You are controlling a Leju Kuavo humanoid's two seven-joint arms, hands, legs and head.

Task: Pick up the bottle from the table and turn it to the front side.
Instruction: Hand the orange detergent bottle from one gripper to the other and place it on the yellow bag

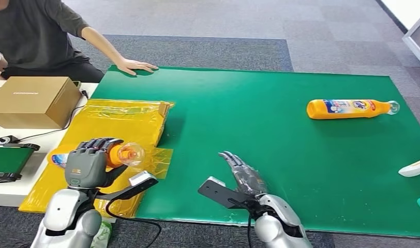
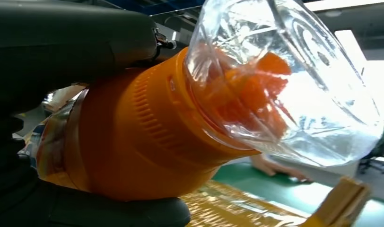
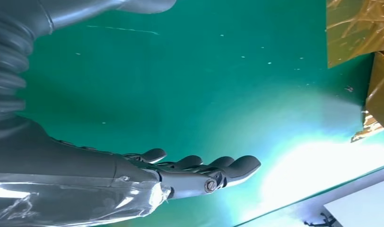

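My left hand (image 1: 89,160) grips an orange bottle (image 1: 117,154) with a clear cap, lifted above the yellow sheet (image 1: 120,124) at the table's left. Close up, the orange neck and clear cap of that bottle (image 2: 190,118) fill the left wrist view, with my dark fingers (image 2: 62,42) wrapped around it. A second orange bottle (image 1: 350,108) with a blue and white label lies on its side on the green mat (image 1: 280,134) at the far right. My right hand (image 1: 244,173) hovers over the mat's near edge, flat with straight fingers (image 3: 204,165) and holding nothing.
A person sits at the far left with a hand (image 1: 138,66) resting on the mat's far corner. A cardboard box (image 1: 34,101) stands on the white table to the left. White and teal objects (image 1: 417,170) lie at the right edge.
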